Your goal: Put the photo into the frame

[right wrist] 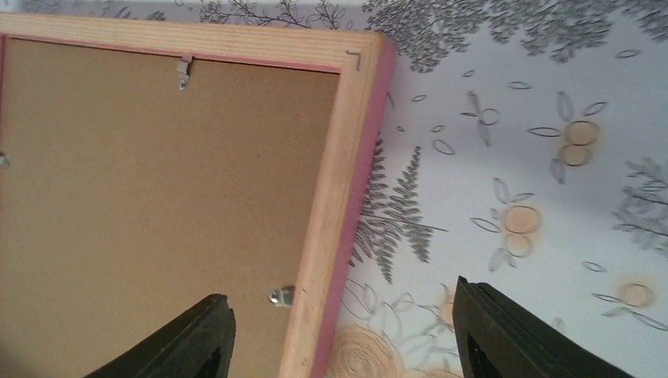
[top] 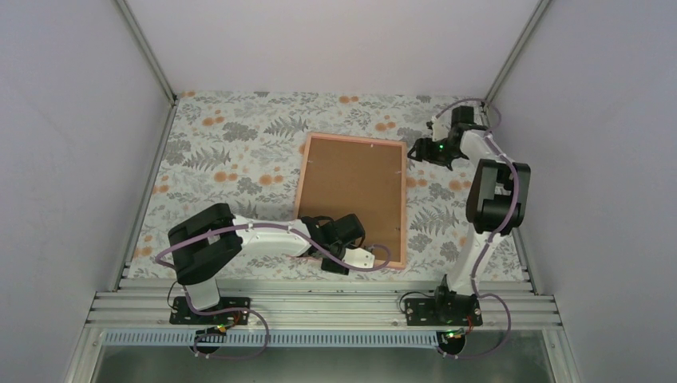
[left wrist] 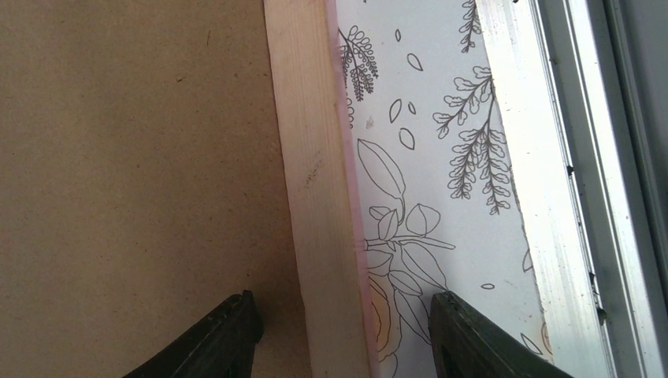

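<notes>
Both open, the left pincer [left wrist: 343, 315] is set astride the frame [right wrist: 335, 173] at five o'clock, the right pincer not yet astride it at one o'clock; backing board [top: 351, 183] is in, photo unseen.

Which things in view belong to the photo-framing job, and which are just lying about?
Job: frame, face down; backing board in it; left gripper and right gripper, both open, only the left astride a rail. Photo not visible.
Lying about: floral tablecloth.

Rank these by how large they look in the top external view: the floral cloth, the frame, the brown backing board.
1. floral cloth
2. frame
3. backing board, slightly smaller, since it lies inside the frame's border
</notes>
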Controlling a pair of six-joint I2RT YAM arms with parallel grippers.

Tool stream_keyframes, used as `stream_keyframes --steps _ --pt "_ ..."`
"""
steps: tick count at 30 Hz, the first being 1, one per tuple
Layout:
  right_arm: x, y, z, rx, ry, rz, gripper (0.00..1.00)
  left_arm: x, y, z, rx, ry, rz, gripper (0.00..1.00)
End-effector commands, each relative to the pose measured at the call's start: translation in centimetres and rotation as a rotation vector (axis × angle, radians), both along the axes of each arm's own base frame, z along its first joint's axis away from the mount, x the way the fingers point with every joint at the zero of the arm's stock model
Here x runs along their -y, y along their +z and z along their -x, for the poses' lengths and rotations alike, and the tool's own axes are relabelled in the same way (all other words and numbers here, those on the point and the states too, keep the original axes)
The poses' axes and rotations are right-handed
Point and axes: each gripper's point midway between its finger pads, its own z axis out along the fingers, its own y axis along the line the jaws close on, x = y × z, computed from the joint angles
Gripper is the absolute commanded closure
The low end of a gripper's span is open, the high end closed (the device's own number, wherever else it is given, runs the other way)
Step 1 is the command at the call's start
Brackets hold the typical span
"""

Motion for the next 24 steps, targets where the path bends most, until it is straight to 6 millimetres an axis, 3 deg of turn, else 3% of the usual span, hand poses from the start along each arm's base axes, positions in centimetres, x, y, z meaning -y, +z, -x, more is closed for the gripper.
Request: stream_keyframes --steps 1,11,24 --pt "-1.7 -1.3 -1.1 -0.054 -0.091 0.061 0.33 -0.4 -1.1 -0.2 -0.010 0.017 -0.014 0.44" --pt "-3.1 -4.3 -1.2 -0.073 -0.094 0.215 0.48 -0.5 -1.3 -0.5 -0.017 0.028 -0.019 0.44" --pt "-3.4 -7.0 0.7 -0.111 -0.050 0.271 0.56 -0.5 -1.6 -0.8 -0.020 0.039 -0.029 0.44"
